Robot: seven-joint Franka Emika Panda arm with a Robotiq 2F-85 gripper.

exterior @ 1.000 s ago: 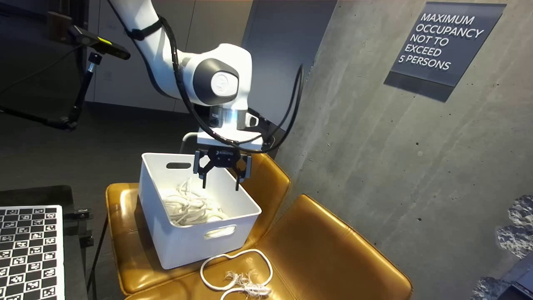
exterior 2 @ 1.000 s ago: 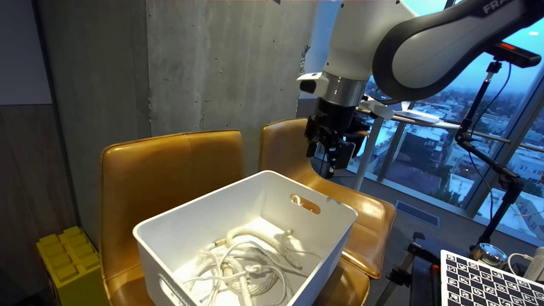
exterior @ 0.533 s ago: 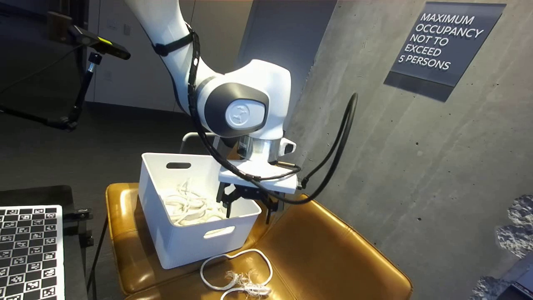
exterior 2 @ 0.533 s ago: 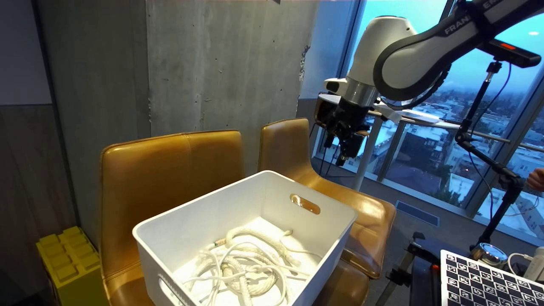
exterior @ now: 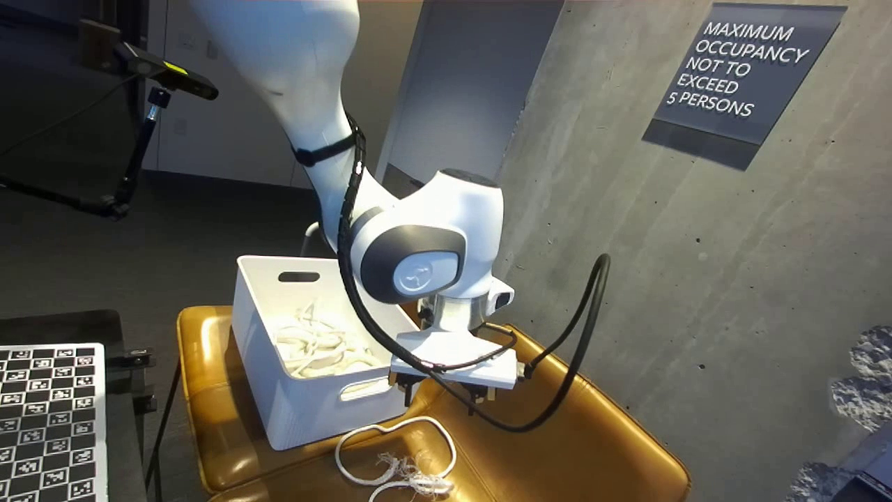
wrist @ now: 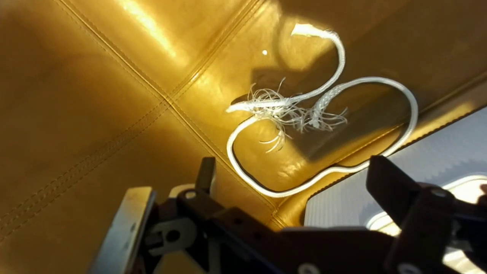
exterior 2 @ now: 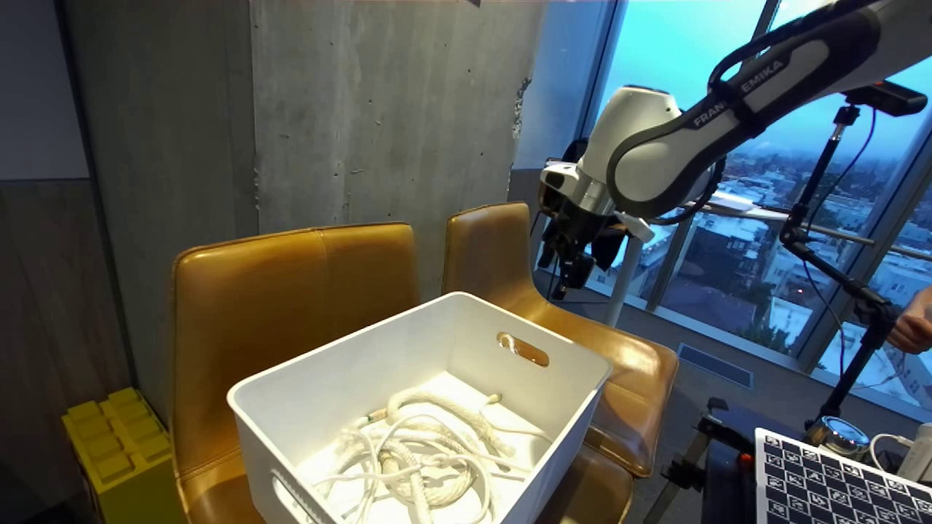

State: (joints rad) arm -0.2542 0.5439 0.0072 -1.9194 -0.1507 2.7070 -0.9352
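My gripper points down above a tan leather seat, its fingers wide apart and holding nothing. Below it lies a looped white rope with frayed ends, also seen on the seat in an exterior view as a white rope. In the wrist view the right fingertip overlaps a stretch of this rope; contact cannot be made out. Beside the gripper stands a white box with handle slots. Inside the box lies a pile of white ropes. The gripper appears beyond the box in that exterior view.
Tan chair backs rise beside the box, close to a concrete wall. A camera on a stand and a patterned board are off to the side. A hand shows at the edge; a yellow block stands low.
From over the box, my gripper has moved sideways past its end and down over the seat with the loose rope. It stays open. A hand has come into view at an exterior view's edge.
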